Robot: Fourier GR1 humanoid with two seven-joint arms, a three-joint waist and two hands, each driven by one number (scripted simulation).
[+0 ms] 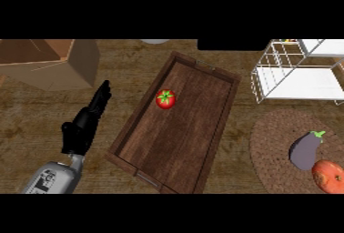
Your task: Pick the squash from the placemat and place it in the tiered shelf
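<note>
1. Currently resting on round placemat (282,150) at right: orange squash (329,176), touching purple eggplant (306,148).
2. Left hand (87,120) open, fingers straight, left of wooden tray (222,132).
3. White tiered shelf (299,73) upper right.

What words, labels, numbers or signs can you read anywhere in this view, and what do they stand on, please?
No text can be read in this view.
Left forearm: dark marks on the grey casing below the left hand, too blurred to read.
Cardboard box, wooden tray, tomato, white tiered shelf, round placemat, purple vegetable and orange one: no lettering visible.
</note>
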